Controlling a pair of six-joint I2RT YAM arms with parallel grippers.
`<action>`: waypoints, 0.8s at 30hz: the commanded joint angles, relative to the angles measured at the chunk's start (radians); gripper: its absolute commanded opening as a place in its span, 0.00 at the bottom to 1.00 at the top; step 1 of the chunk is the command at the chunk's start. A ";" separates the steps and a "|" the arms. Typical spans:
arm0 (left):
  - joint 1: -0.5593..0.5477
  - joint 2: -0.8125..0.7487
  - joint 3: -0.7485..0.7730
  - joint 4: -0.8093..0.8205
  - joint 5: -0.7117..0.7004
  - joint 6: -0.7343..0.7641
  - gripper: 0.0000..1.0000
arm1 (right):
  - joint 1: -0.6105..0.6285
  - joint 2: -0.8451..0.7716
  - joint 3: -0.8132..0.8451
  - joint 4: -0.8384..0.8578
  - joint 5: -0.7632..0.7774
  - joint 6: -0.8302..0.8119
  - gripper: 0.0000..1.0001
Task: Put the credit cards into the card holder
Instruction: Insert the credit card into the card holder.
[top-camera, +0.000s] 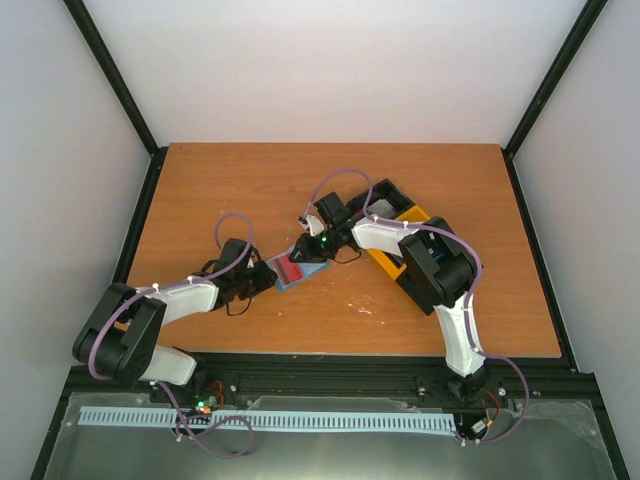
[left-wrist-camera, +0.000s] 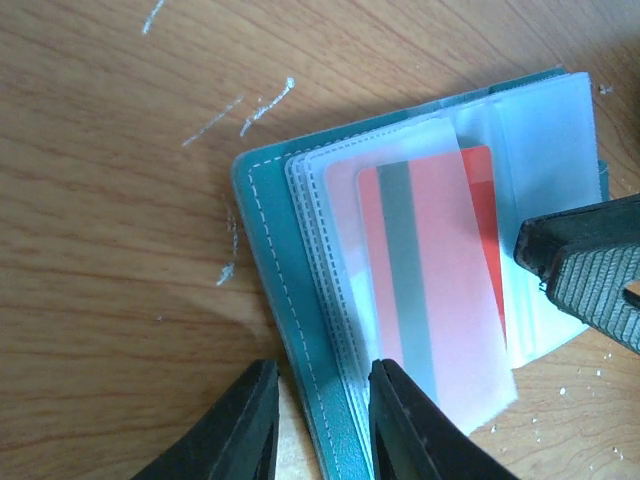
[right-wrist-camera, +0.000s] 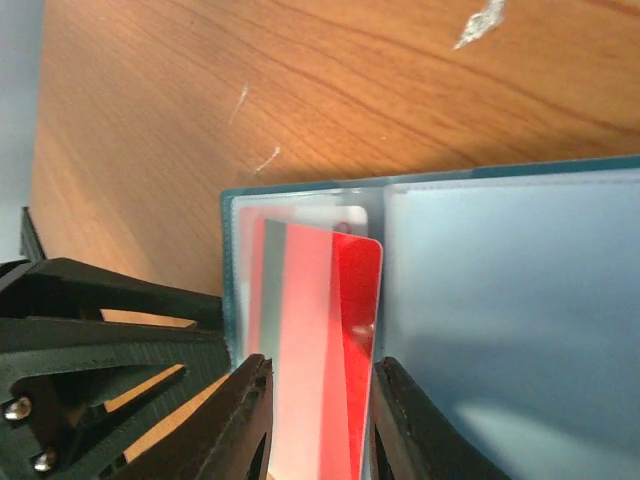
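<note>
— Top view?
— My left gripper (top-camera: 262, 276) and right gripper (top-camera: 306, 246) are sitting at the open card holder (top-camera: 303, 274).
— Left view?
— My fingers (left-wrist-camera: 255, 420) are standing narrow over its edge; gripping, I cannot tell.
— Right view?
— The red card (right-wrist-camera: 320, 330) is lying between my fingers; squeezing, I cannot tell.

In the top view we find the card holder (top-camera: 308, 273) mid-frame on the table (top-camera: 250, 190), a credit card (top-camera: 290, 268) in its pocket, the compartment tray (top-camera: 412, 213) upper right.

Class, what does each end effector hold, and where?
Cannot be told. Right end effector flanks the red card lengthwise; left end effector straddles the card holder edge.
</note>
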 joint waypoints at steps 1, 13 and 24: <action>0.000 -0.007 0.003 -0.044 -0.033 -0.024 0.28 | 0.008 -0.011 0.036 -0.125 0.097 -0.084 0.28; 0.000 0.022 0.011 -0.054 -0.033 -0.027 0.22 | 0.027 0.049 0.082 -0.120 0.052 -0.093 0.21; 0.000 0.031 0.030 -0.057 -0.027 -0.002 0.22 | 0.039 0.088 0.140 -0.134 -0.032 -0.122 0.18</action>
